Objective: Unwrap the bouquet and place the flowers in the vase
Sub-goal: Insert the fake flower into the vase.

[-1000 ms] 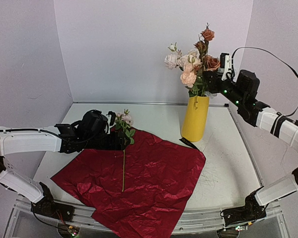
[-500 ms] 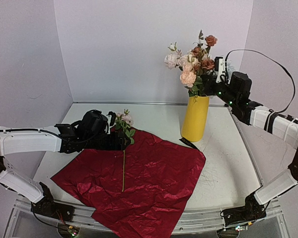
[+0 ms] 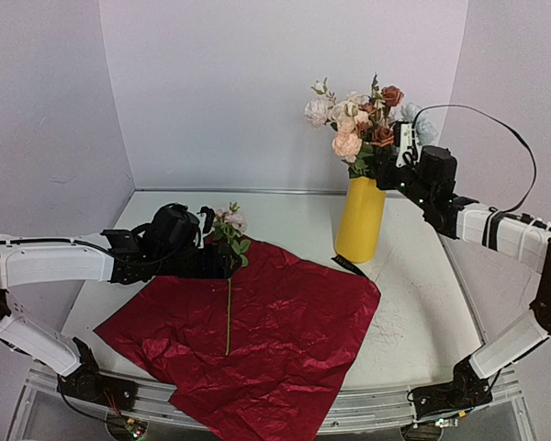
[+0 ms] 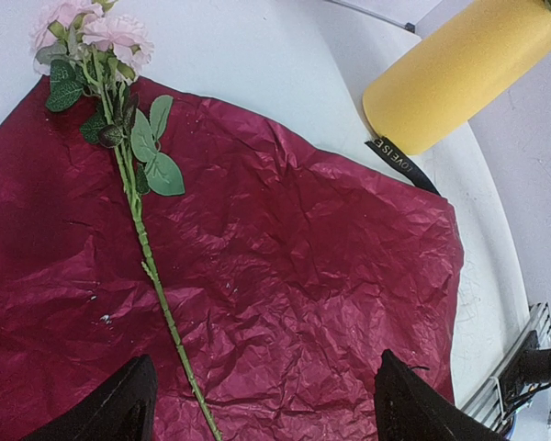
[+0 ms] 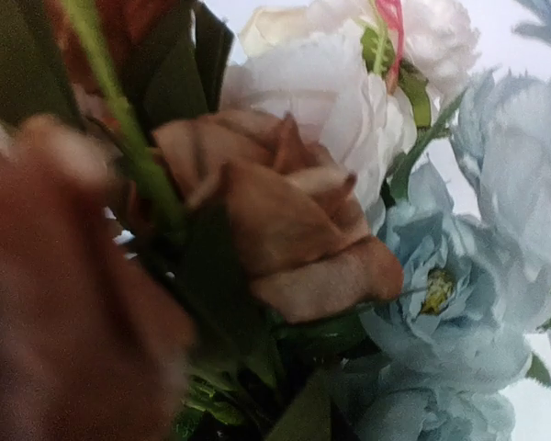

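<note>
White table [image 3: 413,276] sitting between pale walls | red wrapping paper [image 3: 285,340] lying open flat | most flowers [image 3: 354,124] standing in vase [image 3: 361,219] | one pink stem [image 4: 138,220] lying on paper, waiting to go in | left gripper [image 4: 266,413] hovering above it, jaws wide | right gripper [image 3: 395,152] sitting among blooms, jaws hidden, can't say.

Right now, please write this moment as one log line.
vase: holds flowers; pink stem: on red paper; left jaws: open, empty; right jaws: at flowers, state unclear

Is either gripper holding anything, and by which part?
Left gripper: open, nothing held; the pink flower lies loose on dark red crinkled paper. Right gripper: among blooms in the yellow vase, hold cannot be told.
</note>
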`<action>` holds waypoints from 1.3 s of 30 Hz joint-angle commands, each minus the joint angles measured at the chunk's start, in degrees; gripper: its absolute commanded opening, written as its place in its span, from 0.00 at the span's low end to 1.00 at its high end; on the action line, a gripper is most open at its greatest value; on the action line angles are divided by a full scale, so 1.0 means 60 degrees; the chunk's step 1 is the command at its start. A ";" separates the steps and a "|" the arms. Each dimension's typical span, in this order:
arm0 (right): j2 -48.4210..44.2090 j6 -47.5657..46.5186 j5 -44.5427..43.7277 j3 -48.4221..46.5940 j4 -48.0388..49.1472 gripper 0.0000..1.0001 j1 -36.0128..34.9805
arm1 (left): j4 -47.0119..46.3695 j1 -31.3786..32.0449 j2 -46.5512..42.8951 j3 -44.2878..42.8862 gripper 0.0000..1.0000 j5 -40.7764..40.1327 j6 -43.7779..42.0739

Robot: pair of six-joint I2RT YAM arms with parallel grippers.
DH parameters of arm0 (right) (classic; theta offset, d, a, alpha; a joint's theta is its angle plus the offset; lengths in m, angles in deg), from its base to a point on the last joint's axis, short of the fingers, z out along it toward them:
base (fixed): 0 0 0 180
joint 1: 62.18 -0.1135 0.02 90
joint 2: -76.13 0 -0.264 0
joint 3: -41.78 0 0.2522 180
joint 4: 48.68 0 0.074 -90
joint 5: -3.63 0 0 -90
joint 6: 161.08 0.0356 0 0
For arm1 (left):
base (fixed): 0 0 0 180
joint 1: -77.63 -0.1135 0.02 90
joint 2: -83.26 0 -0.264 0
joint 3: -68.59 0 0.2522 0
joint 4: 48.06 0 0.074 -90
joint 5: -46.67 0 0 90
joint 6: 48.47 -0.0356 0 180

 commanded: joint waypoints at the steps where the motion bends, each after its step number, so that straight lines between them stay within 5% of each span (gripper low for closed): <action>1: -0.0652 -0.0032 0.0025 -0.0031 -0.0049 0.30 0.0003 | -0.0056 -0.0001 -0.0142 -0.0067 0.82 -0.0138 0.0123; 9: -0.1019 -0.0226 0.0117 -0.0304 -0.0210 0.23 0.0006 | -0.0056 -0.0001 -0.0196 -0.0055 0.82 -0.0137 0.0145; 18: -0.0773 -0.0312 0.0074 -0.0292 -0.0244 0.00 0.0010 | -0.0063 -0.0001 -0.0075 -0.0112 0.82 -0.0139 0.0158; 31: 0.0326 0.0108 0.0116 0.0423 -0.0225 0.00 0.0008 | -0.0053 -0.0001 0.0092 -0.0113 0.83 -0.0237 0.0184; 39: -0.0707 0.0068 0.0271 0.0541 -0.0341 0.29 0.0009 | 0.0269 -0.0001 0.0525 -0.0390 0.83 -0.0642 0.0340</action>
